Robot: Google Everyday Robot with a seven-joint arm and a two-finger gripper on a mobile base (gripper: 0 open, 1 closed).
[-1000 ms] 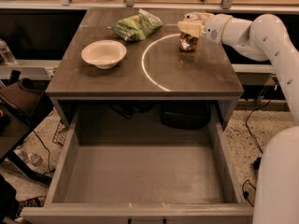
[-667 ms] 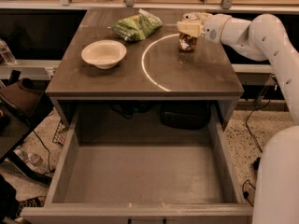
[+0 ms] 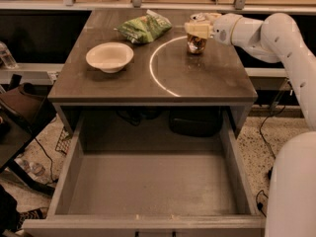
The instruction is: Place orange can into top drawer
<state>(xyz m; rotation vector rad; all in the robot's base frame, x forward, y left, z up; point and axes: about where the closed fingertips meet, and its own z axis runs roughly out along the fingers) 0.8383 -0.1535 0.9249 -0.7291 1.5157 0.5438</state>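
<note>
Logging the desk [image 3: 207, 85] from its left edge across. A pale bowl [image 3: 109, 57] stands upright toward the left edge, roughly midway between front and back, with nothing visible in it. Just right of the bowl and further back, a crumpled green bag [image 3: 144, 27] lies near the back edge, apart from the bowl. A thin white arc [image 3: 154, 73] curves across the desk's middle, running from near the back toward the front right.

Below the front edge, the top drawer [image 3: 148, 186] is pulled fully out. It spans the width of the desk; its floor is flat and bare, and its pale front edge sits nearest the camera. A dark bag [image 3: 195, 121] lies in shadow under the desk, behind the drawer's back wall.

The orange can [image 3: 196, 45] stands upright toward the back right corner, just right of the arc's upper end and well apart from the drawer. Only its lower body is visible.

My gripper [image 3: 197, 30] is at the can's upper part, covering it from the camera. The grip is closed on the can. My white arm [image 3: 276, 33] reaches in from beyond the right edge, running level toward the can.
</note>
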